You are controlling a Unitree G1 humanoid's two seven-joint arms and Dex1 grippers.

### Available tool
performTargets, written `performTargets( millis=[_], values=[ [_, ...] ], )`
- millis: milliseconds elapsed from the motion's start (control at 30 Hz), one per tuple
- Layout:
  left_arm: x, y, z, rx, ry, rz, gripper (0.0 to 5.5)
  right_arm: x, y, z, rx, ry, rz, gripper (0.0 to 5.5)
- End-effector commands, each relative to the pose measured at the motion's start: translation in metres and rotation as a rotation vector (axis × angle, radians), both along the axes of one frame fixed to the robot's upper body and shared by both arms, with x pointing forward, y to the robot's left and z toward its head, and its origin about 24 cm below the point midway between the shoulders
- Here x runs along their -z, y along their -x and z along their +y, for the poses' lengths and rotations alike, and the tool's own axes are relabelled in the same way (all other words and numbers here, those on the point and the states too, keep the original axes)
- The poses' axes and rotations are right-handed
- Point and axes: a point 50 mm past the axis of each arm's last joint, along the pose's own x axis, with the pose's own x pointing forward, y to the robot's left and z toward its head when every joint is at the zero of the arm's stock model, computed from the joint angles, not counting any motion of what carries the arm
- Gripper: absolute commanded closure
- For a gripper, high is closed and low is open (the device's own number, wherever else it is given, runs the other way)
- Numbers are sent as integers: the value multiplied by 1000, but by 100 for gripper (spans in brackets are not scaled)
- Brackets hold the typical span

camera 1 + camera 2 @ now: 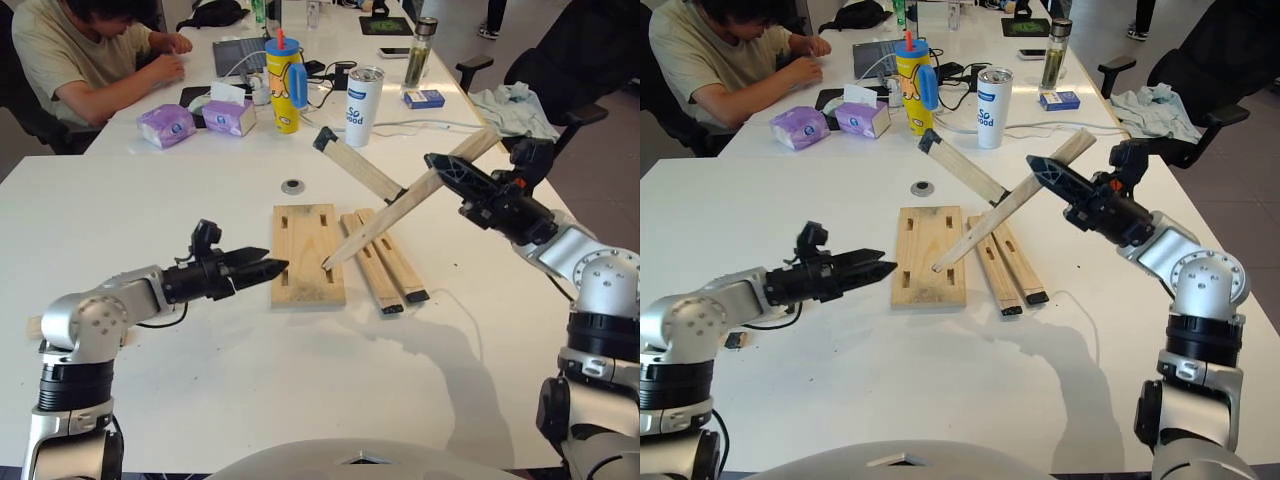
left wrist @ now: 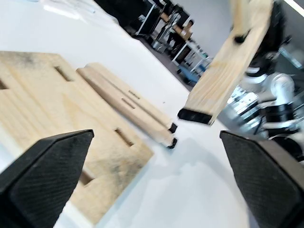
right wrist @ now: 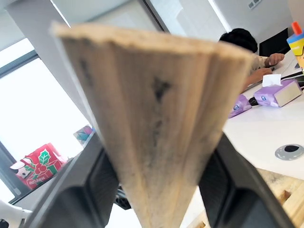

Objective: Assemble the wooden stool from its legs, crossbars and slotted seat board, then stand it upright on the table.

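Observation:
The slotted seat board (image 1: 308, 255) lies flat at the table's middle. Two wooden legs (image 1: 388, 262) lie side by side just right of it. My right gripper (image 1: 452, 176) is shut on a long leg (image 1: 400, 205) that slants down, its black-capped lower end hovering over the board's right edge. A second bar (image 1: 358, 165) is joined by its end to that leg near my grip. My left gripper (image 1: 268, 266) is open and well above the table, with its tips at the board's left edge. In the left wrist view the board (image 2: 57, 99) lies between the fingers (image 2: 52, 171), with the held leg (image 2: 228, 76) above.
A grey grommet (image 1: 293, 187) sits in the table behind the board. A yellow cup (image 1: 284, 85), a white tumbler (image 1: 363, 105) and tissue packs (image 1: 198, 120) stand on the back table, where a person sits. A small wooden piece (image 1: 35, 326) lies beside my left arm.

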Motion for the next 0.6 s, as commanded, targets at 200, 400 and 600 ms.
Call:
performTargets(
  millis=[200,400,600],
  values=[
    [36,2,-42,230,-461,-461,57,2,-33,8,-102,109,-142,343],
    [44,-7,-52,251,-584,-583,57,13,-45,16,-146,170,-174,343],
    [61,-9,-53,297,-663,-573,57,21,-53,25,-197,238,-189,343]
  ],
)
